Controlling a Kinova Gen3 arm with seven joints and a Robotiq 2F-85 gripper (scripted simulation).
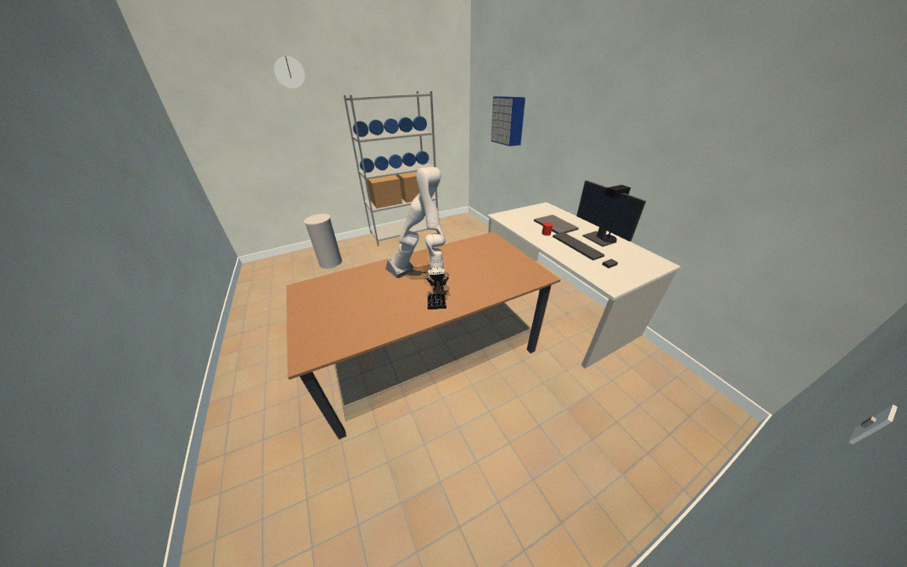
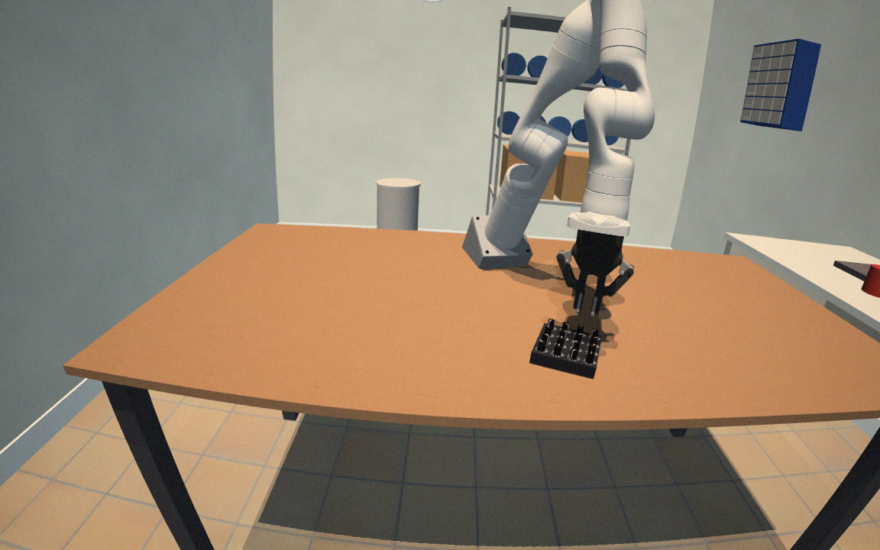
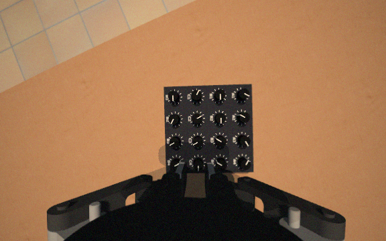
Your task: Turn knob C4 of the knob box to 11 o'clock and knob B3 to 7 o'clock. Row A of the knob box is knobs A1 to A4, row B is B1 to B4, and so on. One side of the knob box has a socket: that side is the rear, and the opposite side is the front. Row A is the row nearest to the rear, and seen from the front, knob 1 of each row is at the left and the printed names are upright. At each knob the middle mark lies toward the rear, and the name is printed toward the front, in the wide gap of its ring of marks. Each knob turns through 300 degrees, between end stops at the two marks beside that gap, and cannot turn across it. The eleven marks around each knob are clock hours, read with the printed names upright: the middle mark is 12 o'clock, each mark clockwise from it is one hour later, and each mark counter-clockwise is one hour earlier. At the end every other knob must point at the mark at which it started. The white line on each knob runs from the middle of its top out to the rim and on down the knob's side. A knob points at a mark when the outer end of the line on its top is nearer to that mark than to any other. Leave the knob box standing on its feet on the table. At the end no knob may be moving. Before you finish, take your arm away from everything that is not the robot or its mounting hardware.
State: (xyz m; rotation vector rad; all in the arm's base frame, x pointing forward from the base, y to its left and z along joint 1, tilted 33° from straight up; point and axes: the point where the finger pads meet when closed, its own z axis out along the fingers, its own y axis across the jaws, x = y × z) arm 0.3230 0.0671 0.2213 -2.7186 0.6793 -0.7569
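The black knob box [image 1: 435,303] [image 2: 564,353] [image 3: 208,128] stands flat on the brown table [image 1: 344,316] [image 2: 292,307] [image 3: 79,134], with four rows of four knobs, each with a white line. My gripper [image 1: 437,285] [image 2: 589,308] [image 3: 196,172] points straight down and hangs a little above the box edge nearest the arm's base. Its fingers stand a narrow gap apart with nothing between them. In the wrist view the fingertips frame the knob [image 3: 198,163] second from the left in the bottom row. The printed names are too small to read.
The arm's base [image 2: 496,251] is bolted to the table behind the box. A white desk [image 1: 626,271] with a monitor, a keyboard and a red cup [image 2: 878,280] stands to the right. A shelf rack [image 1: 390,161] and a grey cylinder [image 1: 322,240] stand by the back wall.
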